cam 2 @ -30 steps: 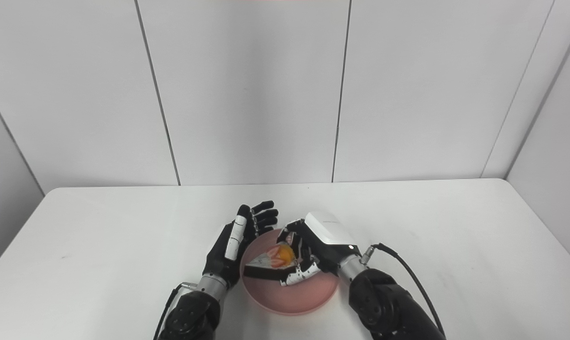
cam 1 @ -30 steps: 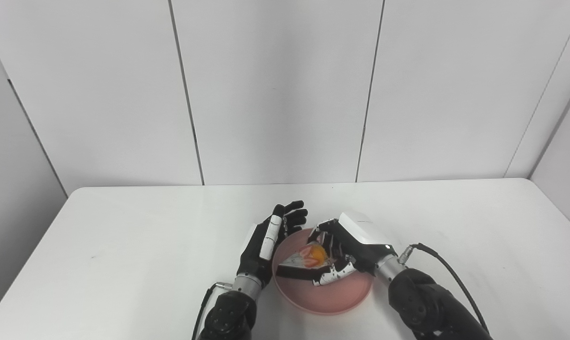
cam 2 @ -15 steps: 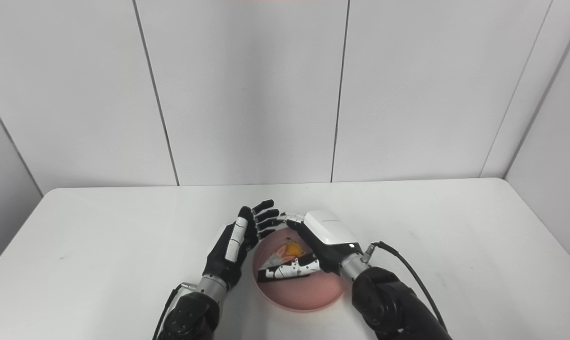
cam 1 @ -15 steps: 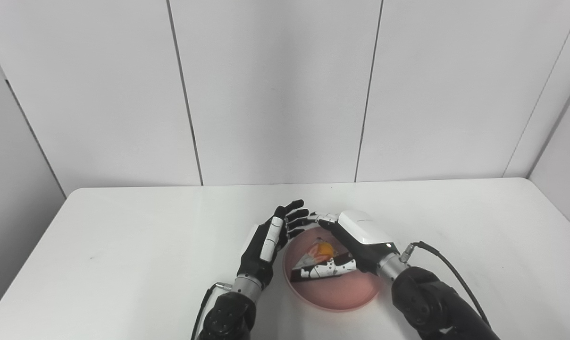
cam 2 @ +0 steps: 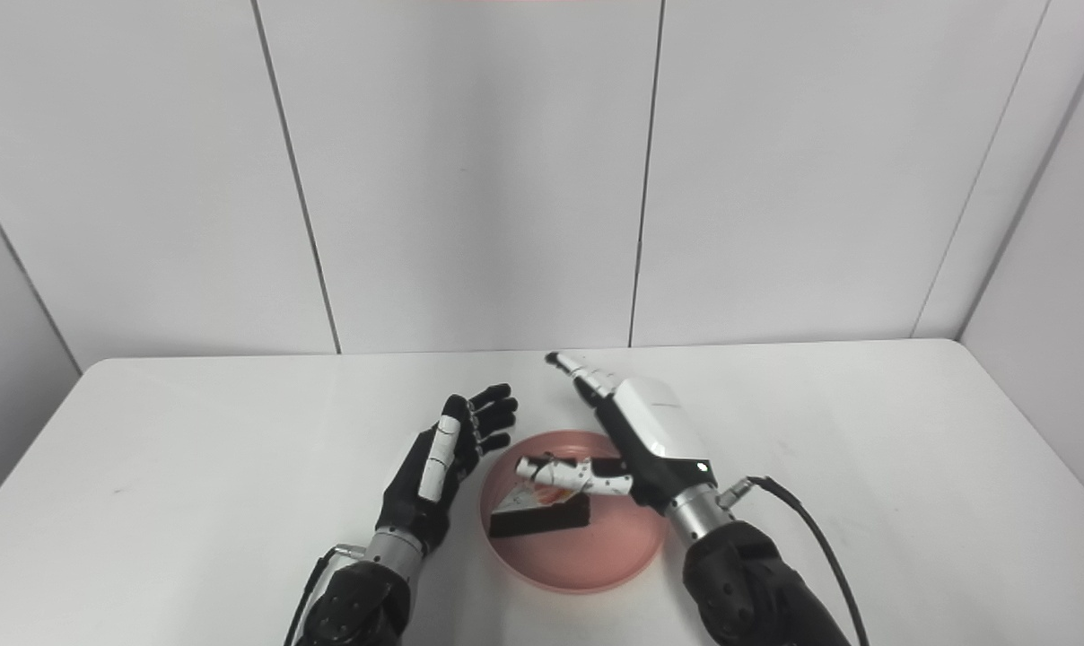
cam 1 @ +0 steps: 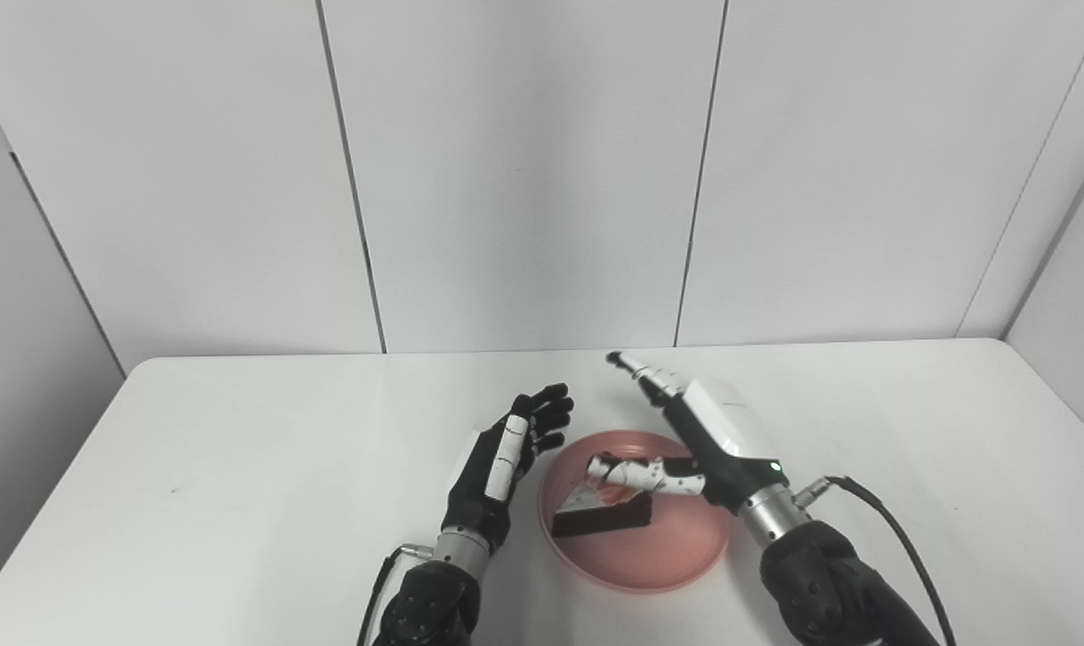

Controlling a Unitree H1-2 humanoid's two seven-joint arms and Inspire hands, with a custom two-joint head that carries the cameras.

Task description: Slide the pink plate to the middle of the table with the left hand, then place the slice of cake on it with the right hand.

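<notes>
The pink plate [cam 1: 668,561] lies near the table's front middle. The slice of cake [cam 1: 601,513], a wedge with a dark side and red and orange fruit on top, rests on the plate's left part. My right hand [cam 1: 703,440] is open above the plate's far side, fingers stretched toward the back and thumb over the cake's top, holding nothing. My left hand [cam 1: 504,459] is open and upright just left of the plate, palm toward it, apart from the rim. Both hands also show in the right eye view [cam 2: 434,467] [cam 2: 641,440].
The white table [cam 1: 237,449] stretches to both sides and to the back, against a white panelled wall. A black cable [cam 1: 892,538] runs from my right wrist over the table's right front.
My right hand has opened, let go of the cake and lifted back and to the right. The cake now lies on the plate, which shifted slightly right. My left hand moved a little left.
</notes>
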